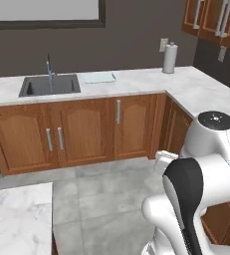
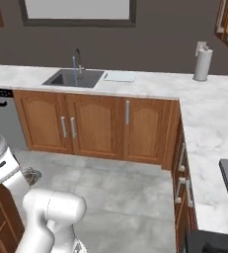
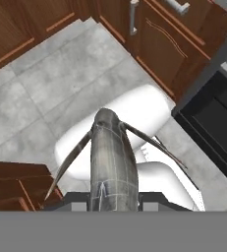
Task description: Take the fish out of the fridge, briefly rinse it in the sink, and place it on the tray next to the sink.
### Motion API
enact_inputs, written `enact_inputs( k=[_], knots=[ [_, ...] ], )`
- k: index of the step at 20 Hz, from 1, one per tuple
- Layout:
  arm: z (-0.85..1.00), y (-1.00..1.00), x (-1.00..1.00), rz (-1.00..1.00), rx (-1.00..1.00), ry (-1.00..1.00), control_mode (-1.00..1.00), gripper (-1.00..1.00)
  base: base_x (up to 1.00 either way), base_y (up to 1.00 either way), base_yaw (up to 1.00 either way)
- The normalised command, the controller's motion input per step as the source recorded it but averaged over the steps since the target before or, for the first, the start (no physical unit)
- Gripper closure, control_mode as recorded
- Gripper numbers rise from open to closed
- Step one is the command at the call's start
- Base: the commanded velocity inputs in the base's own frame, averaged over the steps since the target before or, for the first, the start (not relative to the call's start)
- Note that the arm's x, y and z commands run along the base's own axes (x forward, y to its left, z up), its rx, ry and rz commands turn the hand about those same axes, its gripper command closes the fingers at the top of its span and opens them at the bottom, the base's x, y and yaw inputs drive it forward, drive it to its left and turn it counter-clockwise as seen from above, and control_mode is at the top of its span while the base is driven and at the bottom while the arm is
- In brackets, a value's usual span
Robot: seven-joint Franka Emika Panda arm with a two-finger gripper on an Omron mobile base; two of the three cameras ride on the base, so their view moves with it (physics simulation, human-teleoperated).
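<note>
Fish, small, dark grey and ribbed with thin fins splaying to either side (image 3: 111, 162), sits clamped between my two dark finger tips (image 3: 114, 203), its body running up and away from the hand camera over the grey floor tiles. My claw is closed on it near one end, with most of the length hanging free beyond the tips.

That is my main worry: with the grip so far toward one end, a fast swing toward the counter could, I judge, let the fish pivot or slide out onto the floor. The thin fins could also catch on the thin dark upright tap (image 1: 49, 69) when I lower into the dark grey rectangular sink basin (image 1: 51, 85). The pale bluish-white flat tray (image 1: 99, 77) lies just beside the basin, so a sloppy lift after rinsing might clip the tap again on the way over.

My white arm is folded low and close to the base, well apart from the marble counter (image 1: 136, 79); in the left base view its elbow and dark joint fill the lower right, and the hand points down at the floor.
</note>
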Motion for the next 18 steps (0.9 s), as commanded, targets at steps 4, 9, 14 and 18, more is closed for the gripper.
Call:
enact_inputs(
  k=[4,9,14,18],
  knots=[
    [0.00,0.00,0.00,0.00,0.00,0.00,1.00,1.00,1.00,-0.08,0.10],
    [0.00,0.00,0.00,0.00,0.00,0.00,1.00,1.00,1.00,-0.08,0.10],
    [0.00,0.00,0.00,0.00,0.00,0.00,1.00,1.00,1.00,-0.04,0.10],
    [0.00,0.00,0.00,0.00,0.00,0.00,1.00,1.00,1.00,0.00,0.10]
  ],
)
